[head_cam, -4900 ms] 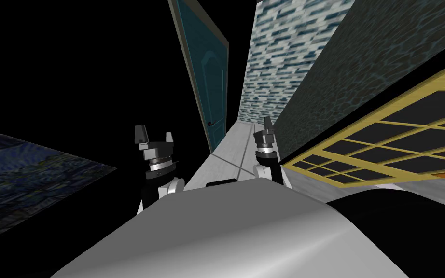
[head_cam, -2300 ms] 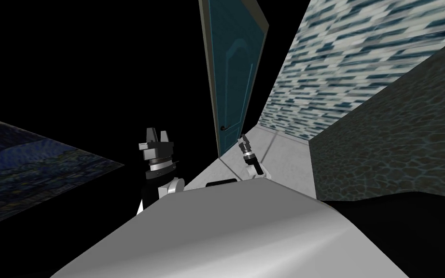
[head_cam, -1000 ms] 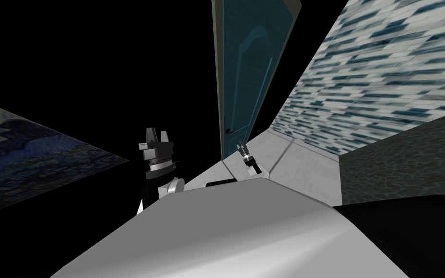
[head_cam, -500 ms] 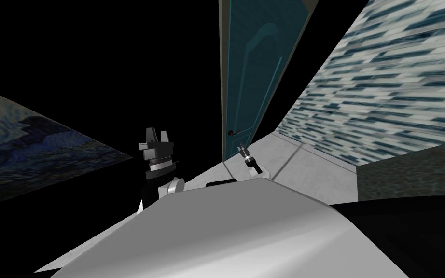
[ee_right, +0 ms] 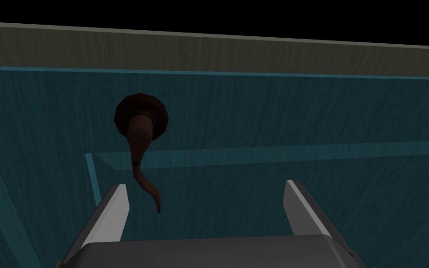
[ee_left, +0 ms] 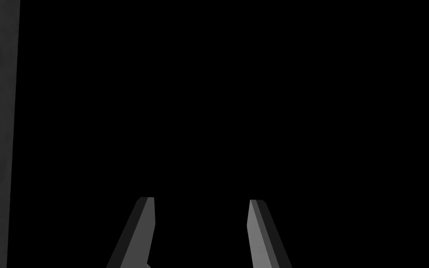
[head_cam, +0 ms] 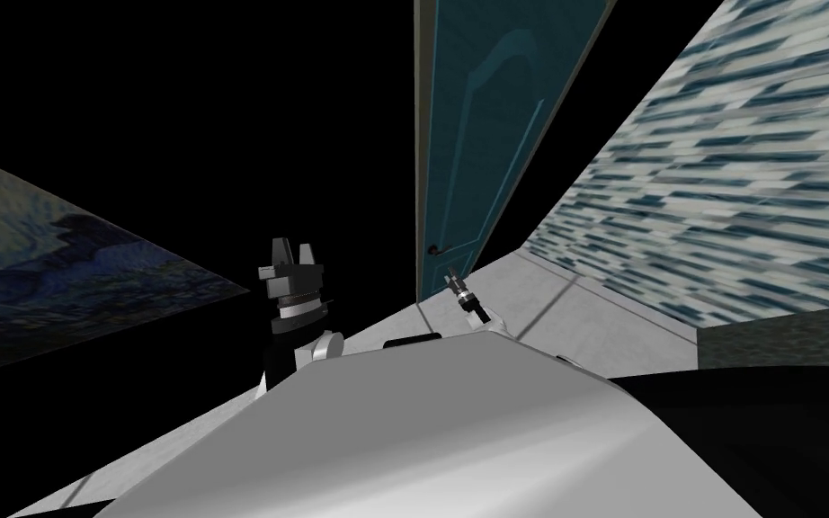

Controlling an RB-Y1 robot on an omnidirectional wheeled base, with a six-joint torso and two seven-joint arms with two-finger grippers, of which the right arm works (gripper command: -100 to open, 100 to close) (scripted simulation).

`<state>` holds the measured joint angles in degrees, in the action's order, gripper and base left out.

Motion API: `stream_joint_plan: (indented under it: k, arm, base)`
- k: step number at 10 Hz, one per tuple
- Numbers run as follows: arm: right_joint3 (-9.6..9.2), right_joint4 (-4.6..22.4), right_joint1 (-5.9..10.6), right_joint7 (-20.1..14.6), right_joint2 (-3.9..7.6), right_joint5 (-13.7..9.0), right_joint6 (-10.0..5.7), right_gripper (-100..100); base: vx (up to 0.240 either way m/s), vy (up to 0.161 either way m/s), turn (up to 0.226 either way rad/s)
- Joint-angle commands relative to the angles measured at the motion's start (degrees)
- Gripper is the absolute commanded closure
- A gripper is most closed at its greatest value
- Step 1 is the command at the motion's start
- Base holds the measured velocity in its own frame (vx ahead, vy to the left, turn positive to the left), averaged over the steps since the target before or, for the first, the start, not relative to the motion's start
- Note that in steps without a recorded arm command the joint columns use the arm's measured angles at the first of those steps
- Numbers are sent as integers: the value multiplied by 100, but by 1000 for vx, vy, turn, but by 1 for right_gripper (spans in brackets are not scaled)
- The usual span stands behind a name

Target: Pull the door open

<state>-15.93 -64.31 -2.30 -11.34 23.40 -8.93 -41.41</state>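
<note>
Right wrist view: handle [ee_right: 140, 139] before claw [ee_right: 204, 185]

The right tool [head_cam: 450, 273] hangs just below the dark handle [head_cam: 437, 249] on the teal door [head_cam: 485, 135].

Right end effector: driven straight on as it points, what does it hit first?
The right end effector likely meets the teal door panel first; the brown lever handle shows off-centre between its open fingers, near one. Depth unclear: that finger might brush the lever.

Teal door [head_cam: 480, 135] w/ dark lever handle [ee_right: 140, 135].
</note>
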Motion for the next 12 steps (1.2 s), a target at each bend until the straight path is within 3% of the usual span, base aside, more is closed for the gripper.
stream_joint_plan:
  k: [1,5,7,12]
  arm:
    - [-47,199,52,-46,90,-48,-54,-100]
    - [-157,761,245,-140,257,-146,-202,-100]
    - [-246,1215,401,-216,391,-225,-321,-100]
    - [-330,1643,548,-288,518,-299,-433,-100]
  base:
    - [69,-80,114]
    - [61,-80,126]
    - [99,-98,175]
    - [52,-74,78]
